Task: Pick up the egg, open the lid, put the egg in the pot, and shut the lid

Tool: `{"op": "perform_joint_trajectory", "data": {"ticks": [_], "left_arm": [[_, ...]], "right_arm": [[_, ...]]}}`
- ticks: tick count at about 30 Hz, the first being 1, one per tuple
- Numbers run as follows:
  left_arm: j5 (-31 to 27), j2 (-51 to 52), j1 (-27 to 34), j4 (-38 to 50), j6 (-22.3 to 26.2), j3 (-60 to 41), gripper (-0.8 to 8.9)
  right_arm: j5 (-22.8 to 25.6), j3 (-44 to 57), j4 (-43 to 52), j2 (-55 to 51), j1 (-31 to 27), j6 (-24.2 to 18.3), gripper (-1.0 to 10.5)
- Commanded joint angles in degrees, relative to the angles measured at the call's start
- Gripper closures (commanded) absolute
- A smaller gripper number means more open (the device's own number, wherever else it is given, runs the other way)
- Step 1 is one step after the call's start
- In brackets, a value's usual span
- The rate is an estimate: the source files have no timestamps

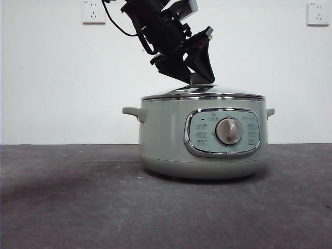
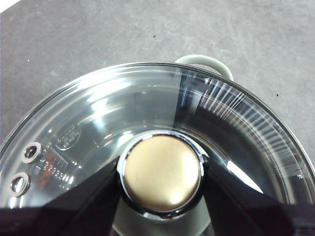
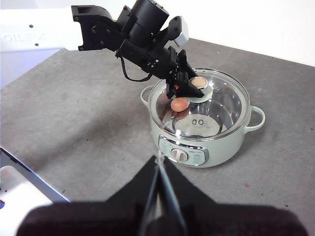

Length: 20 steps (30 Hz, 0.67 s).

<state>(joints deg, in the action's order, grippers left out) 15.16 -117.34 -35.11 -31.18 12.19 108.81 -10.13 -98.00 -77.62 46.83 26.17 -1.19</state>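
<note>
The sage-green pot [image 1: 166, 135] stands on the dark table with its silver dial [image 1: 229, 131] facing the front view. The clear glass lid [image 1: 202, 93] lies on the pot's rim. My left gripper [image 1: 199, 78] comes down from above, its jaws pressed against both sides of the lid's knob [image 2: 161, 177]. Through the glass lid [image 3: 221, 103], the right wrist view shows the reddish-brown egg [image 3: 180, 103] lying inside the pot [image 3: 221, 147]. My right gripper [image 3: 158, 158] hangs shut and empty, well in front of the pot.
Two wall sockets [image 1: 93, 11] [image 1: 317, 13] sit high on the white wall behind. A side handle [image 2: 206, 61] sticks out from the pot. A white device [image 3: 19, 201] sits at the table's near corner in the right wrist view.
</note>
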Motion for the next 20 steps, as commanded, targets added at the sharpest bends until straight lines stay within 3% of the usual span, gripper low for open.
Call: {"op": "perform_joint_trajectory", "data": {"ticks": [1,4,6,8,10,20], "left_arm": [[0.02,-1.70,-0.46,-1.53,0.50,-0.35,8.21],[0.04,-1.70,-0.46,-1.33,0.44,-0.35,7.82],[0.02,-1.70,-0.46,-1.36,0.37,-0.35,6.27],[0.02,-1.70,-0.44,-1.33,0.20,-0.35,3.68],[0.02,-1.70,-0.44,-1.36,0.20,-0.33,2.58],[0.02,-1.27,-0.07,-5.73,-0.48,4.61,2.57]], "right_arm": [[-0.24,0.39,-1.38,-0.22,0.07,-0.48,9.6],[-0.24,0.39,-1.38,-0.22,0.07,-0.52,9.6],[-0.24,0.39,-1.38,-0.22,0.07,-0.52,9.6],[-0.24,0.39,-1.38,-0.22,0.07,-0.52,9.6],[-0.24,0.39,-1.38,-0.22,0.07,-0.55,9.6],[-0.22,0.39,-1.38,-0.22,0.07,-0.57,9.6]]}}
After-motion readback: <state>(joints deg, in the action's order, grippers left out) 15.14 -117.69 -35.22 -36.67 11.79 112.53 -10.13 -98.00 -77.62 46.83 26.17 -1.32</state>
